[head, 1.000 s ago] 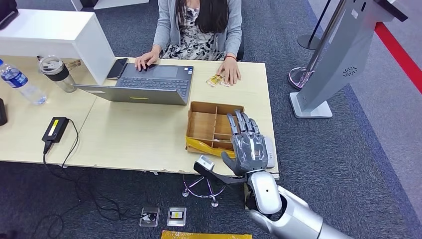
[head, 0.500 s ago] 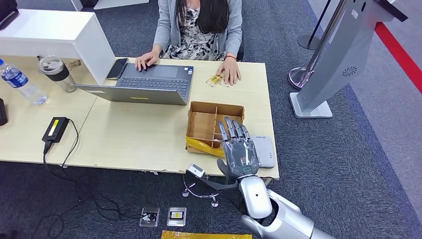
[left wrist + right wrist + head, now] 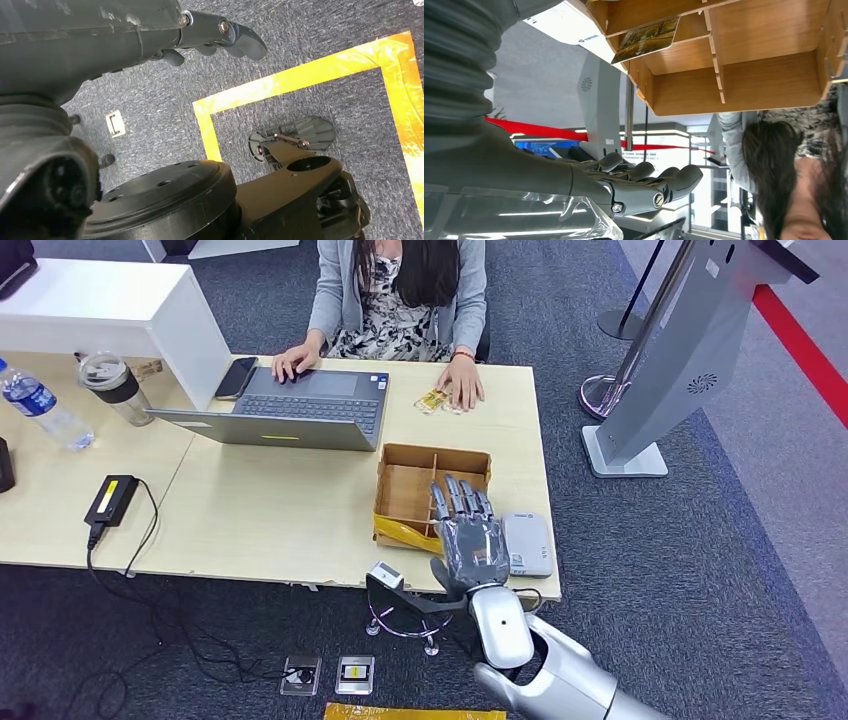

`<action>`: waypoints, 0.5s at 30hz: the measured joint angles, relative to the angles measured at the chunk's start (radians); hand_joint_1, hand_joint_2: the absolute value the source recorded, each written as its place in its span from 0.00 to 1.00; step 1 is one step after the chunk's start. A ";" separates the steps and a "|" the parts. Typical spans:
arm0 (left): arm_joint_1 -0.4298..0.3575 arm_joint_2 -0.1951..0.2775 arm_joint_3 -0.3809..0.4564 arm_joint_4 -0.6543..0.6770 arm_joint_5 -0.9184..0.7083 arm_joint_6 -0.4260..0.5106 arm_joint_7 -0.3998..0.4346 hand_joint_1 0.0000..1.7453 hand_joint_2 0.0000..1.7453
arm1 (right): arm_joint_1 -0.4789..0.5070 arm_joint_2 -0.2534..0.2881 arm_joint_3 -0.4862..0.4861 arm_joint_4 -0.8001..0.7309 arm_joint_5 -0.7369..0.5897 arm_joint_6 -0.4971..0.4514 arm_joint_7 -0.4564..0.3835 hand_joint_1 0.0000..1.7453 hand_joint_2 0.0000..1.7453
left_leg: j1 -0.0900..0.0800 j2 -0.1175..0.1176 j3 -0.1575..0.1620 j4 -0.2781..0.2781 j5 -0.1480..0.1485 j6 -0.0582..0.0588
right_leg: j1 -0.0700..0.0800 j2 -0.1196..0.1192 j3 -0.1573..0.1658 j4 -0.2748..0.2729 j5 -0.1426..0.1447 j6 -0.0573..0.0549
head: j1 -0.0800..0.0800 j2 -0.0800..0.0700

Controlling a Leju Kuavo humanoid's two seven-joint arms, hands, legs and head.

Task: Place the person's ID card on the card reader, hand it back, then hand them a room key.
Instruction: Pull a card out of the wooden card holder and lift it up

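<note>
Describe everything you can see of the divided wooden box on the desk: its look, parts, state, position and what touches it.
The wooden box is an open-topped tray of light brown board, split by thin partitions into several compartments. It sits flat near the desk's front right corner, beside the grey card reader. Yellow tape runs along its near edge. The right hand hovers over its right side, fingers extended above the compartments. In the right wrist view, a picture-printed card leans in one compartment.
</note>
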 joint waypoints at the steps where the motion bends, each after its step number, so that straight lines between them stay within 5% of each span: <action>1: 0.000 0.000 0.000 0.000 -0.001 -0.002 0.000 0.00 0.00 | -0.004 0.003 0.000 0.006 -0.004 0.003 0.000 0.00 1.00 | 0.000 0.000 0.000 0.000 0.000 0.000 | 0.000 0.000 0.000 0.000 0.000 0.000 | 0.000 0.000; 15: 0.000 0.001 0.000 0.000 -0.007 -0.017 0.000 0.00 0.00 | -0.044 0.030 -0.004 0.079 -0.066 0.053 0.014 0.00 1.00 | 0.000 0.000 0.000 0.000 0.000 0.000 | 0.000 0.000 0.000 0.000 0.000 0.000 | 0.000 0.000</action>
